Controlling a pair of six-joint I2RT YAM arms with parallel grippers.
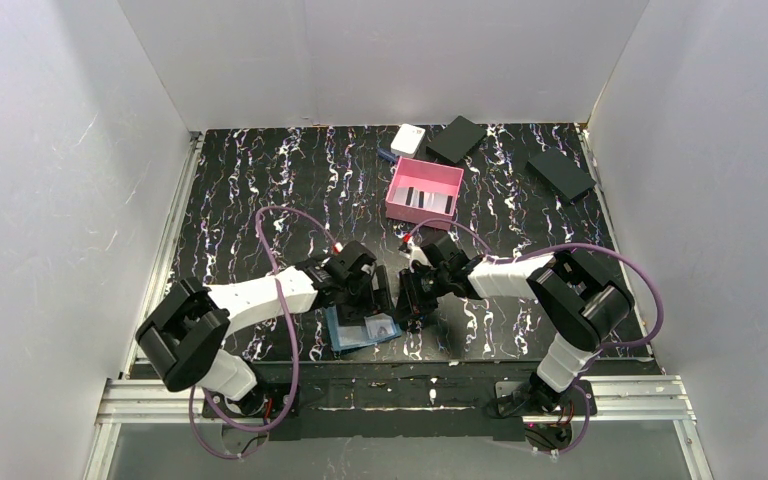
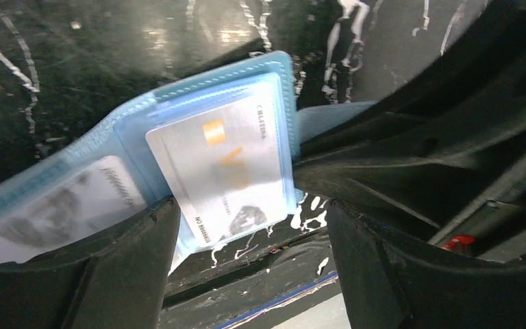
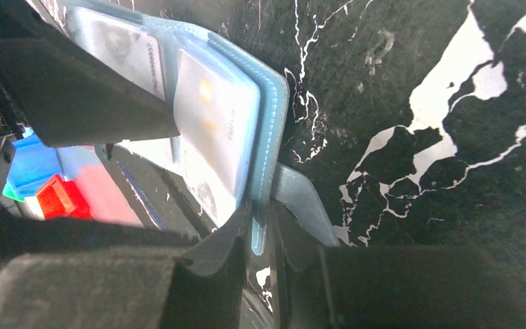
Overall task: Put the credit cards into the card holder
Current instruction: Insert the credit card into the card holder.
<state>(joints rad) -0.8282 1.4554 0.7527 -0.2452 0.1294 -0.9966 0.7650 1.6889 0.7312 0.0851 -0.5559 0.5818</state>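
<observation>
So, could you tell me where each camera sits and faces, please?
Top external: above and behind, facing down at the table; both arms show.
Left wrist: faces down onto the card holder; open left pincer shows.
Right wrist: faces the holder's edge; right pincer pinches it.
Both wrist views share one credit card.

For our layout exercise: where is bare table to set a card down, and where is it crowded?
Bare: far left, between the wall and the tray; also between tray and right black box. Crowded: near centre, where the left gripper and right gripper meet at the wallet.
</observation>
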